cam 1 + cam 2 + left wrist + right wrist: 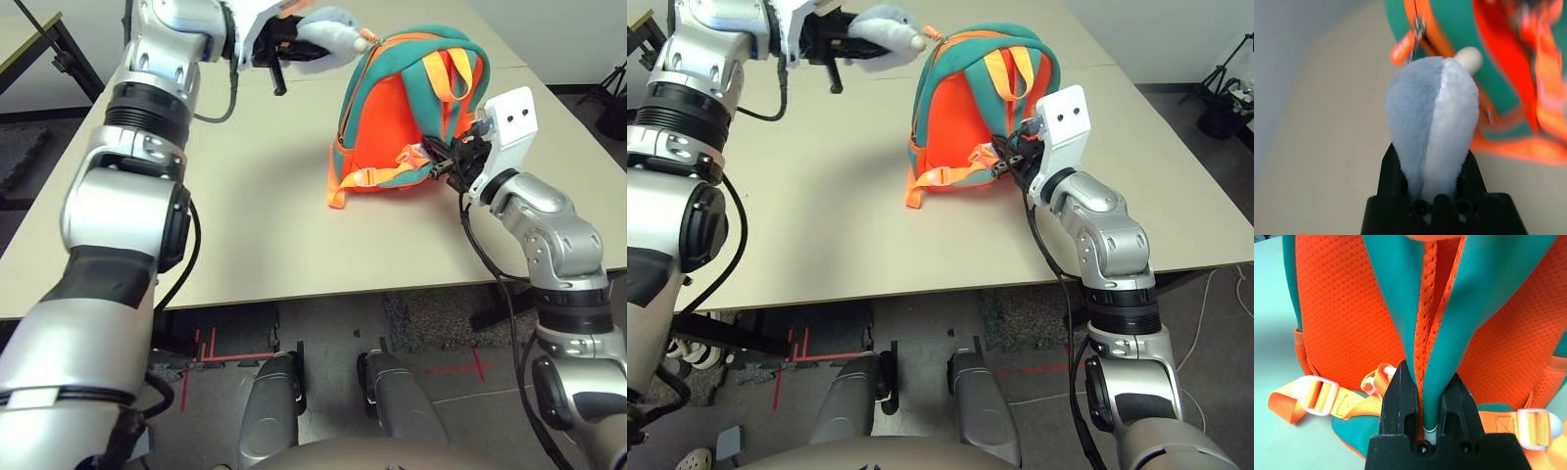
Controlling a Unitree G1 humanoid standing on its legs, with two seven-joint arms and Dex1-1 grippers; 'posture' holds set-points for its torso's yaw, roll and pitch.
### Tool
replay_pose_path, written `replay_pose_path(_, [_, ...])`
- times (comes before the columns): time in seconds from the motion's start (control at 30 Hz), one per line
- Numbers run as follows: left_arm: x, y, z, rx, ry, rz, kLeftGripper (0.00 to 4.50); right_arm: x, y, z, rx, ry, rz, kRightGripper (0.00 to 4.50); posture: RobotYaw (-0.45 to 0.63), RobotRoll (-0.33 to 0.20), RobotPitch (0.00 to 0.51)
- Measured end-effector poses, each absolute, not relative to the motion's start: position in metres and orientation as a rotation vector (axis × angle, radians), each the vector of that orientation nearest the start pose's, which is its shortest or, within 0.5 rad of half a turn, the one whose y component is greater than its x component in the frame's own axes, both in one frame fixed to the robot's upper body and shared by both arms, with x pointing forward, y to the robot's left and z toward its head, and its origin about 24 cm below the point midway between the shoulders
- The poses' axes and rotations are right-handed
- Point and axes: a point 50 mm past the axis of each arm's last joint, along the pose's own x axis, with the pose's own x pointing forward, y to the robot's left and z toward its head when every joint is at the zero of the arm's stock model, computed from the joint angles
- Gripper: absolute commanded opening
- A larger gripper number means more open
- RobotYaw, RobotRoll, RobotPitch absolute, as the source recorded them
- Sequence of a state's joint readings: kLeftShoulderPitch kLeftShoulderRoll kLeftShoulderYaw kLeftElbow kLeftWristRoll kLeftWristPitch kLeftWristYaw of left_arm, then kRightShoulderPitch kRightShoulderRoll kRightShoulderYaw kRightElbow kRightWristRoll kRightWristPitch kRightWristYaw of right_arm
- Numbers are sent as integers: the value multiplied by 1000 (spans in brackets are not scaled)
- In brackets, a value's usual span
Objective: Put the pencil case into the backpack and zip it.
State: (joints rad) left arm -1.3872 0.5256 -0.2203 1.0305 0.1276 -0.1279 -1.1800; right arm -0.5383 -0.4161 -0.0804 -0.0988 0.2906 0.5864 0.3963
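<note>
A beige table [265,225] bears one thing — the orange-and-teal backpack [392,127], seemingly propped upright.

Backpack [1508,73] blurred, cut off by edge.

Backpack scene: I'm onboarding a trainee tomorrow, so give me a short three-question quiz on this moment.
1. True or false: the backpack lies flat on the table.
2. What does the left gripper grip? A) a strap B) the plush head C) nothing
3. The right gripper is shut on a fold of the backpack's ____ and orange fabric.

Key: 1 false, it stands upright; 2 B; 3 teal.
</note>
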Motion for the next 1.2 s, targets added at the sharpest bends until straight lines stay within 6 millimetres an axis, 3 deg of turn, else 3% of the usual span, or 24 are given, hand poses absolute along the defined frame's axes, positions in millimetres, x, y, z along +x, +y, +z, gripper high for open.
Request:
replay_pose_path(0.1, [396, 166, 247, 869, 152, -1050, 359, 325, -180, 182, -132, -32, 436, 188, -196, 0, 144])
replay_pose_path(0.4, [393, 166, 189, 800, 308, -1105, 358, 327, -177, 181, -136, -25, 453, 188, -187, 0, 143])
replay_pose_path(0.6, [396, 152, 166, 756, 320, -1076, 358, 328, -175, 182, -142, -25, 457, 188, -187, 0, 141])
replay_pose_path(0.87, [398, 150, 163, 676, 286, -1031, 355, 330, -175, 182, -141, -22, 464, 188, -188, 0, 139])
replay_pose_path(0.9, [398, 152, 165, 635, 287, -1035, 1079, 330, -175, 183, -143, -21, 468, 188, -187, 0, 138])
replay_pose_path(0.93, [398, 154, 167, 606, 290, -1040, 1380, 330, -176, 183, -143, -19, 474, 188, -186, 0, 138])
replay_pose_path(1.2, [395, 169, 193, 484, 269, -1054, 4497, 325, -186, 192, -36, 97, 587, 3111, -180, 0, 138])
